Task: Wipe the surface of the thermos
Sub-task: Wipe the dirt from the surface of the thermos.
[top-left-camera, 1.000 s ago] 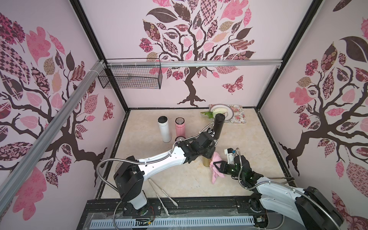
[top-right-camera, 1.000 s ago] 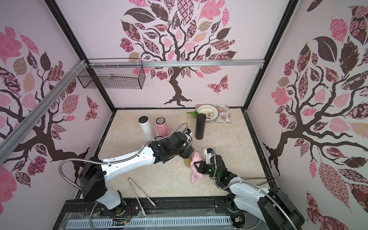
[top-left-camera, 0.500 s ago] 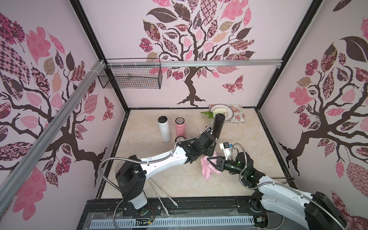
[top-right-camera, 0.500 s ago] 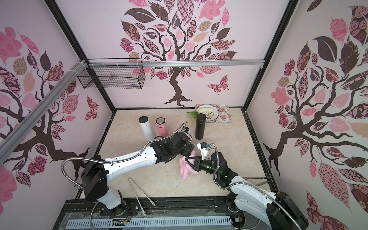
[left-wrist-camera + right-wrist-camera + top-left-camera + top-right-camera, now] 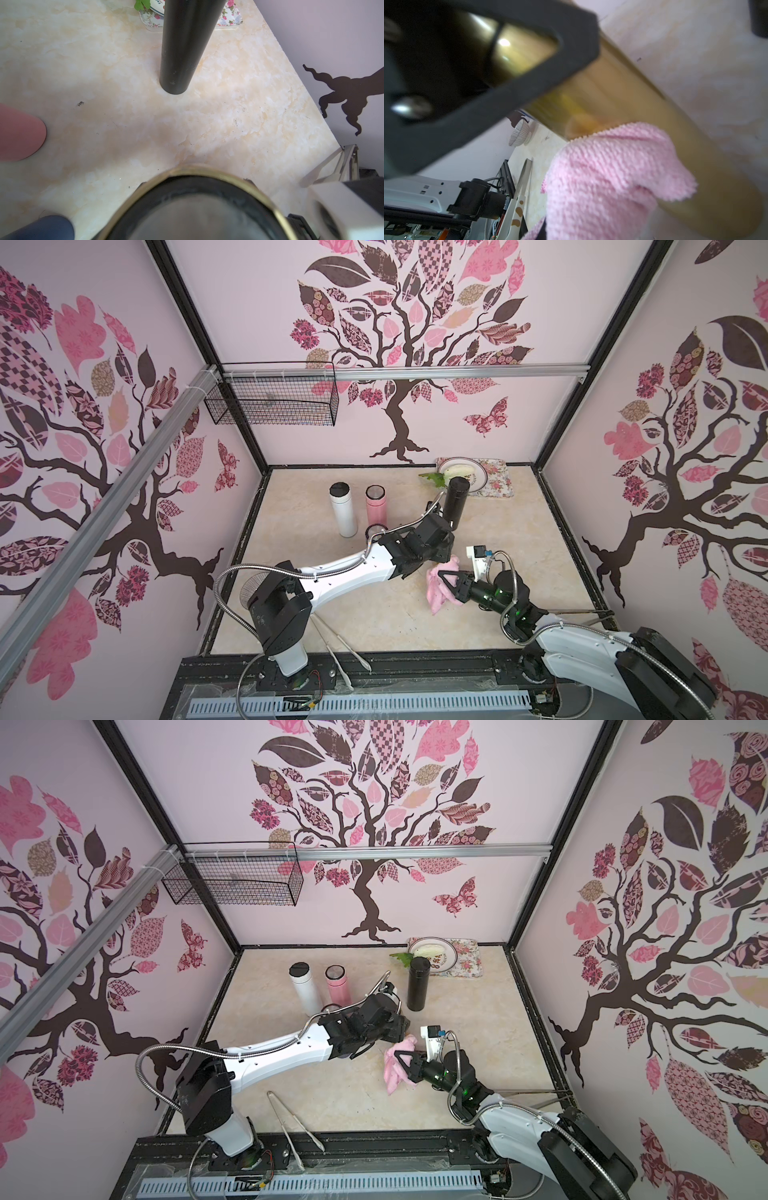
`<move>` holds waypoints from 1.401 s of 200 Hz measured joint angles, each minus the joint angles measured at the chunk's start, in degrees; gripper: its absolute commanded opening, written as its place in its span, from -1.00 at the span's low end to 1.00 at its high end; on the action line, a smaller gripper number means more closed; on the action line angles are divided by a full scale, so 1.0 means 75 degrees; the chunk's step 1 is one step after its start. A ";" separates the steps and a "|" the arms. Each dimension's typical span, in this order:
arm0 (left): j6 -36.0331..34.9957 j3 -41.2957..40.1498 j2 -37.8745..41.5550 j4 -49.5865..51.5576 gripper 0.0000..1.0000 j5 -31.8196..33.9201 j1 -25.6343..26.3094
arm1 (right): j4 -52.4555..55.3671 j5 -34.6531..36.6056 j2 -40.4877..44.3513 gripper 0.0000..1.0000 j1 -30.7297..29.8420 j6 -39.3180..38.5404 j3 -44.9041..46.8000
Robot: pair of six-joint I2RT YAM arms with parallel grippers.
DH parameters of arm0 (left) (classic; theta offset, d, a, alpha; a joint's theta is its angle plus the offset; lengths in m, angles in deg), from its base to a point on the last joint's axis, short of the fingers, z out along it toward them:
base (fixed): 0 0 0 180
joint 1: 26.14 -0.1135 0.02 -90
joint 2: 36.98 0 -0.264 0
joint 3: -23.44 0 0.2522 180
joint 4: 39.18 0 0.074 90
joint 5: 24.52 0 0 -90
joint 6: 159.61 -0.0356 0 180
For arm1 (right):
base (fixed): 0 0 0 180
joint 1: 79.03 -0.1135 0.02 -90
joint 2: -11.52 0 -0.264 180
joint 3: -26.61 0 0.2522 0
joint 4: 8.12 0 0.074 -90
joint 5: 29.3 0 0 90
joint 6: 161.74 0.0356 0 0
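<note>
Marbled beige tabletop (image 5: 316, 572) is lying under pink walls papered with tree shapes, and I am working near its middle. My left pincer (image 5: 434, 553) is clamping the upper part of the gold thermos (image 5: 623, 89); from above my own wrist is hiding most of it, and I cannot tell whether its base is resting on the table. My right pincer (image 5: 441, 576) is pinching the pink cloth (image 5: 436, 597) and pressing it against the thermos's side, with a loose tail hanging below.

I am judging the risks like this: I am pushing sideways on a smooth, round body, so it could twist or slip in my left grip. The cloth is bunching, so it could slide out of my pinch. My two pincers are working very near each other and could collide. The black thermos (image 5: 455, 502) is standing just beside my left wrist and could get knocked over.

I am counting five thermoses:
- gold
- black
- white thermos (image 5: 344, 510)
- pink thermos (image 5: 376, 506)
- dark blue thermos (image 5: 45, 228), half hidden by my arm

I am also counting one cloth, one plate (image 5: 471, 472) on one floral tray (image 5: 498, 483), one wire basket (image 5: 274, 406) and one pair of tongs (image 5: 336, 643).
</note>
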 measured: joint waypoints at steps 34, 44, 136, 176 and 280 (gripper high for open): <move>0.0277 0.0000 -0.0026 -0.0099 -1.00 -0.0146 -0.0047 | -0.0277 0.0000 0.0044 -1.00 -0.0009 -0.0189 -0.0280; 0.0329 0.0000 -0.0041 -0.0087 -1.00 -0.0149 -0.0064 | -0.0300 0.0093 -0.0058 -1.00 -0.0041 -0.0207 -0.0300; -0.0169 -0.0003 -0.0015 -0.0076 -1.00 0.0015 -0.0166 | 0.0562 0.1542 -0.1084 -1.00 -0.0184 0.0067 -0.0035; -0.0699 -0.0437 0.0385 -0.0117 -1.00 -0.0125 -0.0131 | 0.2206 0.1676 -0.0734 -1.00 0.0221 0.0318 -0.0254; -0.2101 -0.1530 0.1390 -0.0385 -1.00 -0.1274 0.0213 | 0.1912 -0.0050 0.0044 -1.00 0.0930 0.1574 -0.1652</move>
